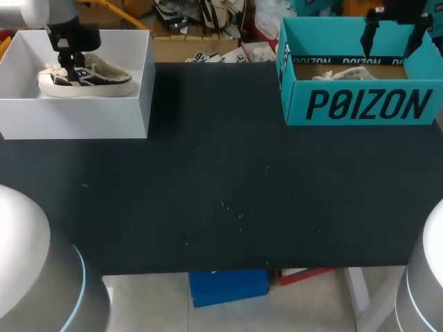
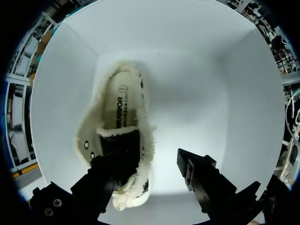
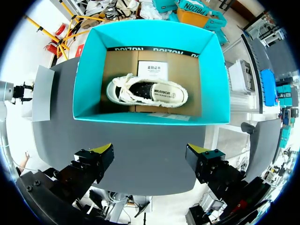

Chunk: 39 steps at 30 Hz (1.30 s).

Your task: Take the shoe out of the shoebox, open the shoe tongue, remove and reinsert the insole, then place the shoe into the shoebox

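Note:
A cream and black low shoe (image 1: 97, 79) lies on its sole in the white shoebox (image 1: 76, 117) at the back left. My left gripper (image 1: 69, 59) hangs down into that box over the front of the shoe's opening. In the left wrist view the gripper (image 2: 145, 164) is open. One finger (image 2: 105, 173) sits in the shoe's (image 2: 117, 122) mouth. The other finger (image 2: 192, 168) stands outside it above the white box floor (image 2: 197, 103), with the fuzzy collar between them. My right gripper (image 3: 150, 152) is open and holds nothing. It hovers above a teal shoebox (image 3: 211, 70) with a second shoe (image 3: 147, 91) inside.
The teal box (image 1: 360, 104) stands at the back right with my right gripper (image 1: 391, 34) at its near side and the second shoe (image 1: 342, 74) just showing inside. The black tabletop (image 1: 221, 194) stretches between and in front of both boxes.

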Each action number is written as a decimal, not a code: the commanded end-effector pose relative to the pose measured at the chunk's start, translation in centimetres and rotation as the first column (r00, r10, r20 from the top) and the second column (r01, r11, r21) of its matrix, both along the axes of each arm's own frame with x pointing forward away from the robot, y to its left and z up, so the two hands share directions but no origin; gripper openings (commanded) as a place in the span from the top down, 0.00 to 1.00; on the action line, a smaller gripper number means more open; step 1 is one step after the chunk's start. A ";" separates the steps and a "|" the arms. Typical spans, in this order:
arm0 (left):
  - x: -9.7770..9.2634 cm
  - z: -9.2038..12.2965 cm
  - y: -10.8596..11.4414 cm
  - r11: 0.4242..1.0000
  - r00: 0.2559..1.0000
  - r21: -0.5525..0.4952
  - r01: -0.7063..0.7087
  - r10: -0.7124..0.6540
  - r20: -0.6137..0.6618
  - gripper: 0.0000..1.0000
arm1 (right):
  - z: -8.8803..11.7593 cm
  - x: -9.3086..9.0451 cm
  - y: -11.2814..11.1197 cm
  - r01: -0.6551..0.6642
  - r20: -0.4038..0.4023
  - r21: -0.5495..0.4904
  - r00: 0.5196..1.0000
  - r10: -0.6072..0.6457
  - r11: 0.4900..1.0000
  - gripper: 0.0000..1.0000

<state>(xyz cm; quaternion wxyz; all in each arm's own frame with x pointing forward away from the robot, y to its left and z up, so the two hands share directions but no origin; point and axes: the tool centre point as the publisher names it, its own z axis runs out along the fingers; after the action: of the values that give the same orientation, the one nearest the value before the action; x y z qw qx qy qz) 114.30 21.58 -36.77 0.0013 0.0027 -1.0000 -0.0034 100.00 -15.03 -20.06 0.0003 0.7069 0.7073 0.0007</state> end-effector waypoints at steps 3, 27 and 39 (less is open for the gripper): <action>0.7 -1.5 -0.3 1.000 1.000 -0.001 0.000 0.000 0.000 0.38 | 0.0 0.0 0.0 0.000 0.000 0.000 1.000 0.000 1.000 0.00; 0.9 -3.4 0.0 0.999 0.999 0.029 -0.018 0.017 0.032 1.00 | 0.0 0.0 0.0 0.000 0.000 0.000 1.000 0.000 1.000 0.00; 0.9 -1.4 -0.6 1.000 0.998 0.004 -0.029 0.028 0.049 1.00 | 0.0 0.0 0.0 0.000 0.000 0.000 1.000 0.000 1.000 0.00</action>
<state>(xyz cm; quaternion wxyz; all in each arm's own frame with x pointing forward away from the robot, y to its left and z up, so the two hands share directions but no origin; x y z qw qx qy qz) 115.70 20.86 -39.08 -0.0212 0.0164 -0.9996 -0.0071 100.00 -15.03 -20.06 0.0003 0.7069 0.7073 0.0007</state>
